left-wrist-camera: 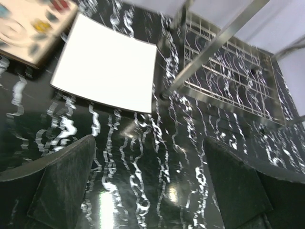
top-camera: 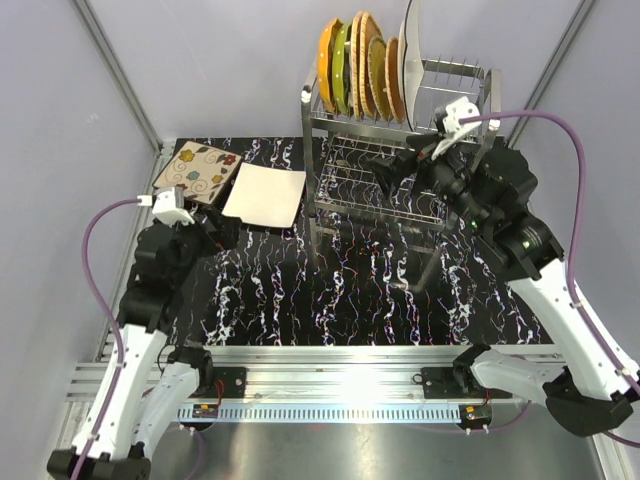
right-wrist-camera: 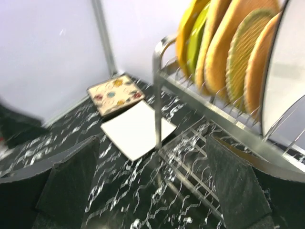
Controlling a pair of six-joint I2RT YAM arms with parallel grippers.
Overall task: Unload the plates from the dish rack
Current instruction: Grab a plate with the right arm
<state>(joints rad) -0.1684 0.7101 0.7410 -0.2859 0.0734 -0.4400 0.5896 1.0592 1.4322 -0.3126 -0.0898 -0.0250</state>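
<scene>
Left gripper: You had the left gripper (left-wrist-camera: 150,143) above the table (top-camera: 300,290), at its left side. Its two dark fingers (left-wrist-camera: 66,181) were spread wide, with nothing between them.
Right gripper: You had the right gripper (right-wrist-camera: 152,143) raised near the front of the dish rack (top-camera: 400,190). It faced the rack's left corner post. Its fingers (right-wrist-camera: 71,181) were also spread wide and held nothing.
Dish rack: It stood at the far right-centre of the table, a two-tier frame of shiny steel wire. Only the upper tier carried plates, and I could see none on the lower shelf.
Plates in the rack: Seven stood on edge in a row along the upper tier. From the left they were an orange plate (right-wrist-camera: 188,28), a green plate (right-wrist-camera: 198,36), four wicker plates (right-wrist-camera: 248,47) and a large white plate (right-wrist-camera: 290,71) at the right end. They were packed closely, each overlapping the next in the right wrist view.
Plates on the table: Two lay flat in the far left corner. The floral square plate (top-camera: 197,172) was nearest the corner. The white square plate (top-camera: 266,194) lay just beside it on the rack side, just short of the rack's left leg. I could not tell whether the two plates touched.
Left gripper and plates: The white square plate lay just ahead of your spread left fingers, apart from them.
</scene>
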